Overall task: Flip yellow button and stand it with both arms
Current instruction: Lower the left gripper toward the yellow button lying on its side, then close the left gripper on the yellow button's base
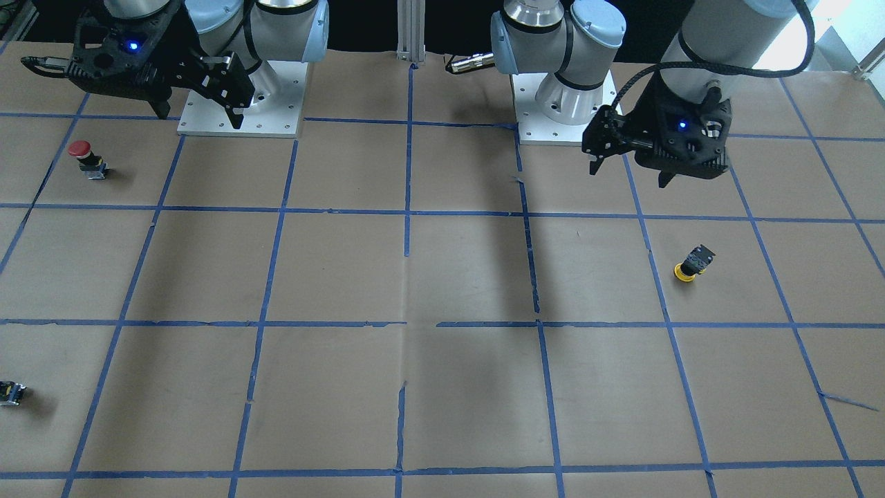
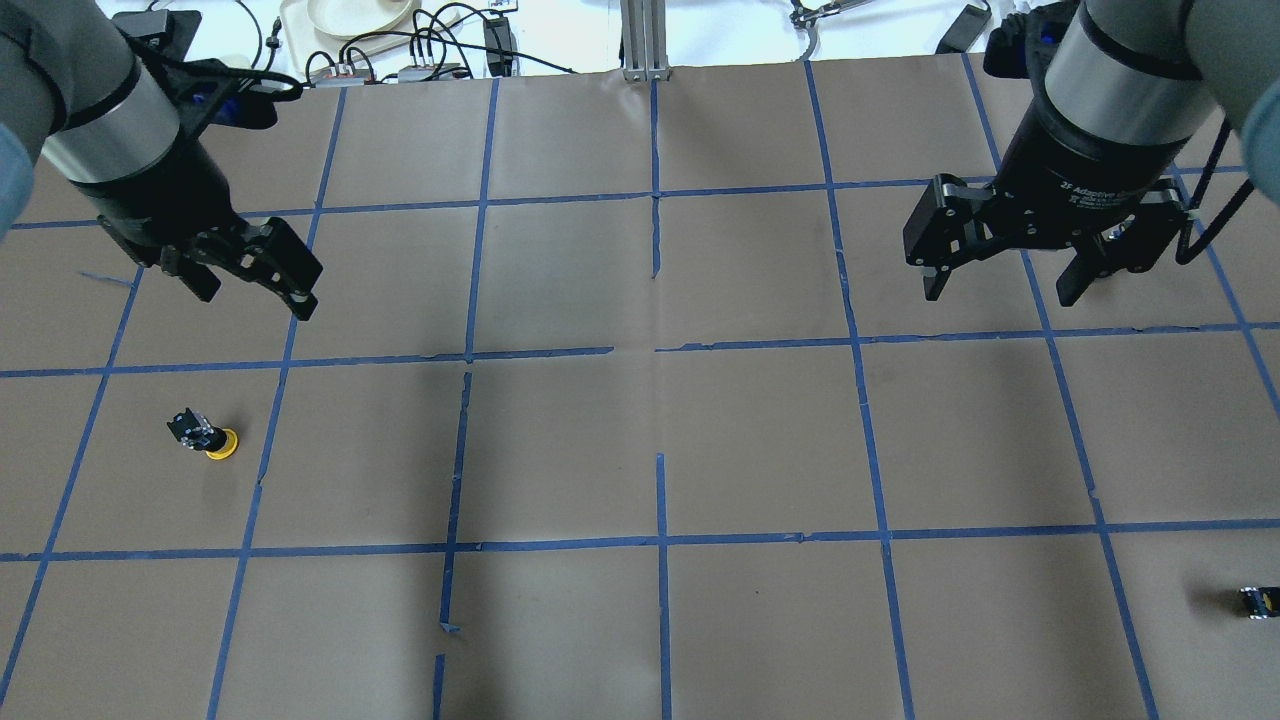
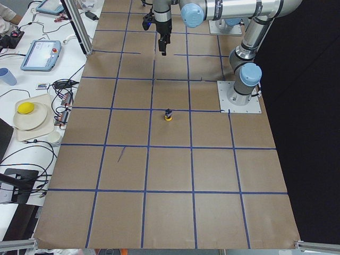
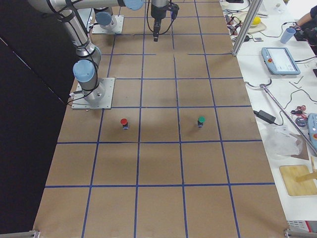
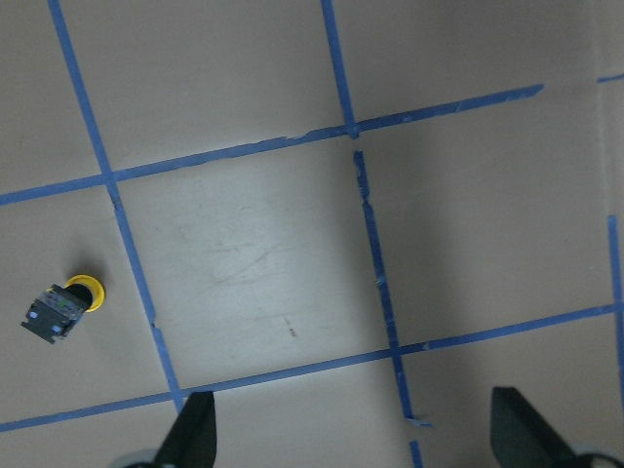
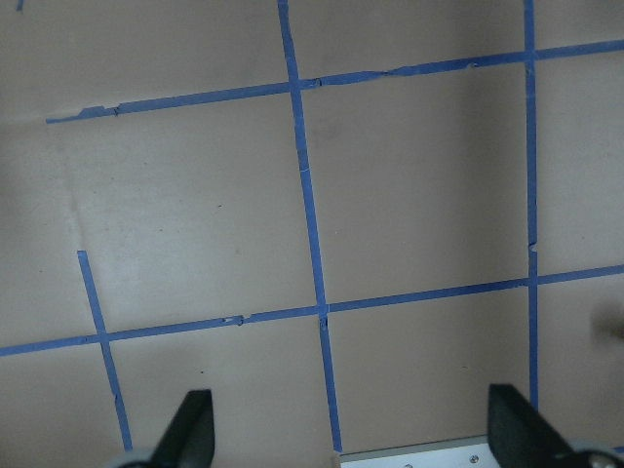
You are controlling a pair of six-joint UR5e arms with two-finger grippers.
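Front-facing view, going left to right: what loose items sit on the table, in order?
green-capped button → red-capped button → yellow button

"2F Adaptive" on right end effector [image 2: 1000,292]

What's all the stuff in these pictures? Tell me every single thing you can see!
yellow button: 1, yellow cap, black base, robot's left side, cap down
red button: 1, red cap, robot's right side, cap up
green button: 1, green cap, level with the red one, farther from the robot
table: 1, brown with blue lines
cup: 1, blue, on the white side bench
plate: 1, cream, same bench, a yellow lump on it
left gripper: 1, black, open, empty, above the table
right gripper: 1, black, open, empty, above the table
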